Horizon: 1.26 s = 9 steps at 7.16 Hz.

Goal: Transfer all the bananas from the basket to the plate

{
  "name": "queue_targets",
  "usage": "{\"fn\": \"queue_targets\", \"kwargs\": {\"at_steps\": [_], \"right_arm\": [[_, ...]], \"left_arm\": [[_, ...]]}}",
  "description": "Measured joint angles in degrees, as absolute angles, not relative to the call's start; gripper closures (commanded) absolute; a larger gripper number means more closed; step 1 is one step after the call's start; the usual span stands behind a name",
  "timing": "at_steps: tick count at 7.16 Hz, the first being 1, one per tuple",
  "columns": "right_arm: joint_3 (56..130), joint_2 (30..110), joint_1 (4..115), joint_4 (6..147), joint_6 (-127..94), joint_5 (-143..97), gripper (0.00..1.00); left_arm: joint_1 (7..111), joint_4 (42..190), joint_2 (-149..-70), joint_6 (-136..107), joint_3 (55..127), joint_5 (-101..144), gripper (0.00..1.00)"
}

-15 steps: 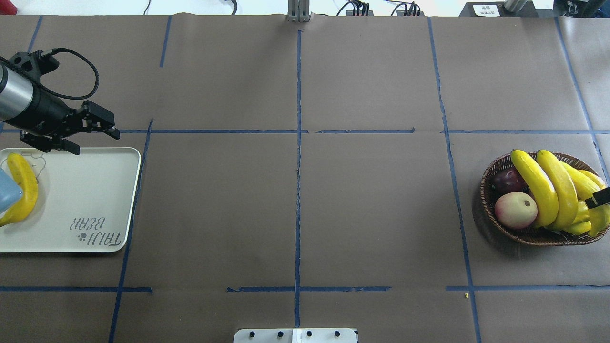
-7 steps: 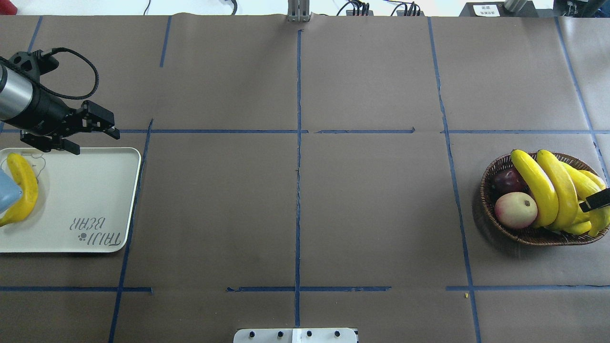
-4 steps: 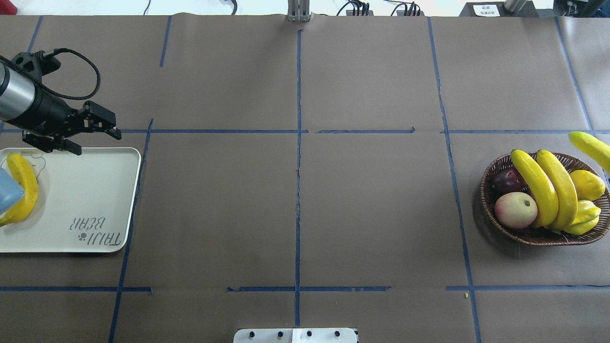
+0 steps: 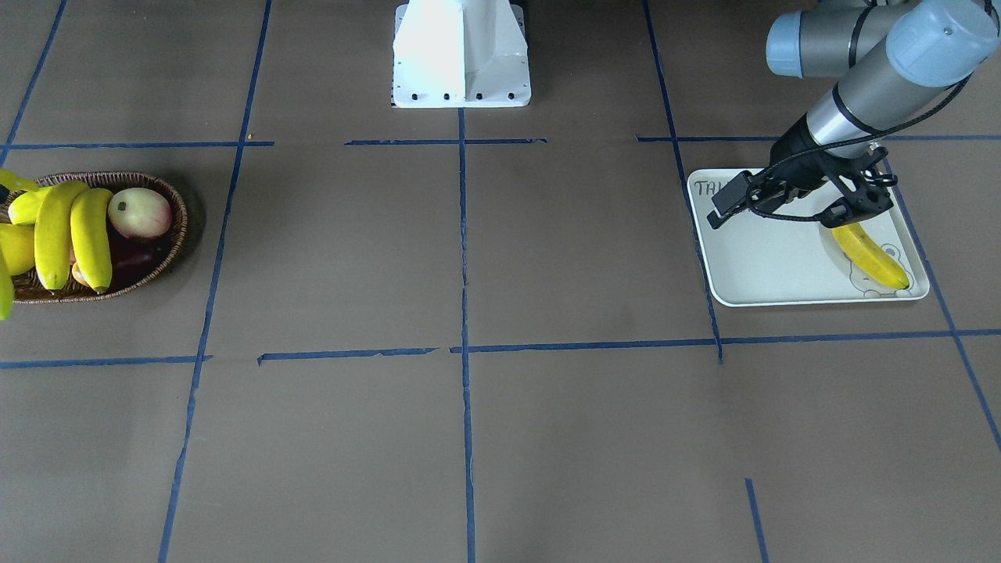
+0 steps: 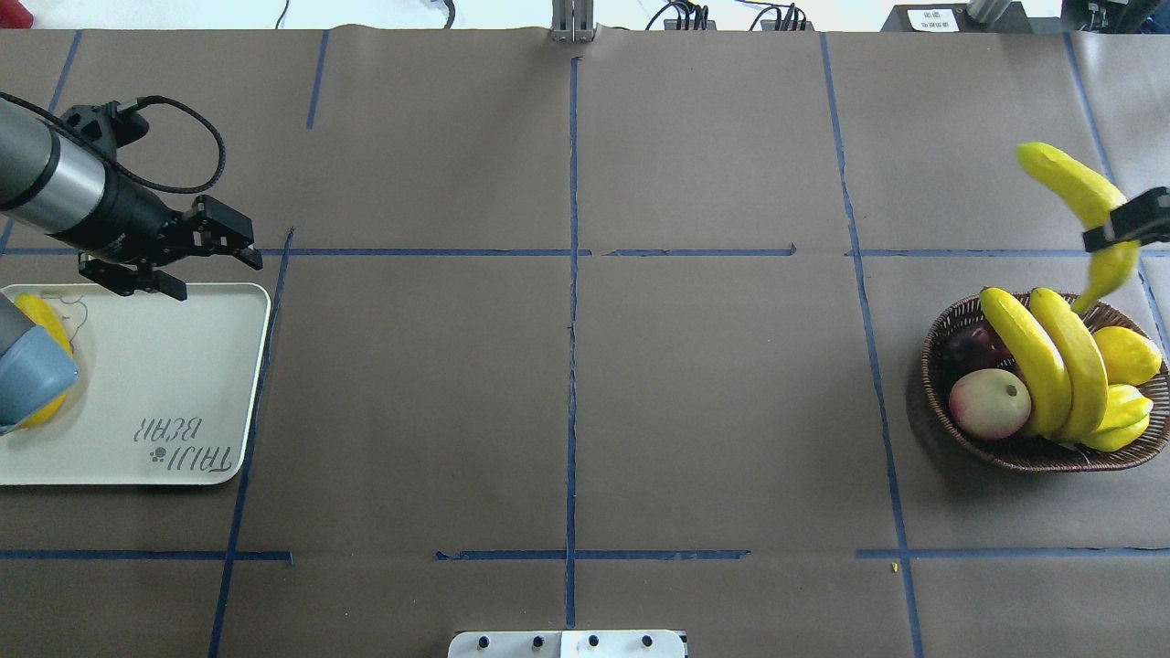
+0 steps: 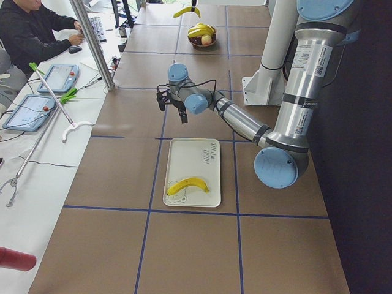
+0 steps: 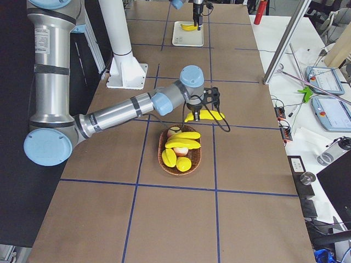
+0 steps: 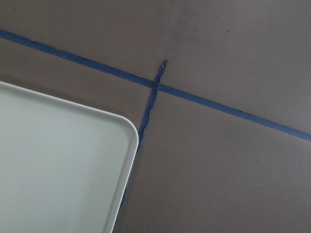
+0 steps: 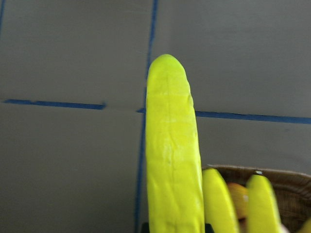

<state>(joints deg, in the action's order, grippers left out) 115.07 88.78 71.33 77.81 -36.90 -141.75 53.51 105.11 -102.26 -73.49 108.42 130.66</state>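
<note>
My right gripper (image 5: 1120, 230) is shut on a banana (image 5: 1068, 180) and holds it in the air just beyond the basket's (image 5: 929, 366) far rim. The held banana takes up the middle of the right wrist view (image 9: 170, 145). Two bananas (image 5: 1026, 355) lie side by side in the wicker basket. One banana (image 4: 870, 255) lies on the white plate (image 5: 164, 366), mostly hidden by my left arm in the overhead view. My left gripper (image 5: 212, 272) is open and empty, above the plate's far right corner.
The basket also holds a pink apple (image 5: 989, 403), a dark red fruit (image 5: 973, 345), a round lemon (image 5: 1126, 355) and a yellow-green pointed fruit (image 5: 1121, 420). Blue tape lines cross the brown table. The robot base (image 4: 461, 55) stands at the near middle.
My right gripper has lifted one banana out of the basket and carried it up and toward the far side. My left arm has shifted slightly right; its gripper stays open.
</note>
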Motion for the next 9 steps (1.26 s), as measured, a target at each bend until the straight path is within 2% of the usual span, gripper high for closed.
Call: {"fn": "queue_targets", "kwargs": {"at_steps": [2,4,7,9], "right_arm": [[114.14,75.66,60.95,78.80,-55.59,-139.62,0.99],[113.93,68.04,48.04,73.91,-72.02,-127.99,0.99],[113.89,66.17,33.06,59.17,-86.02,-111.02,0.99],[113.57,65.86,26.84,54.00,-88.05,-103.23,0.99]], "left_arm": [[51.28,105.28,-106.34,-78.44,107.94,129.34,0.00],[49.15,111.71,-112.34,-86.63,104.28,129.09,0.00],[46.08,140.56,-118.54,-105.65,92.47,126.38,0.01],[42.89,145.66,-122.55,-112.46,91.20,122.97,0.01]]}}
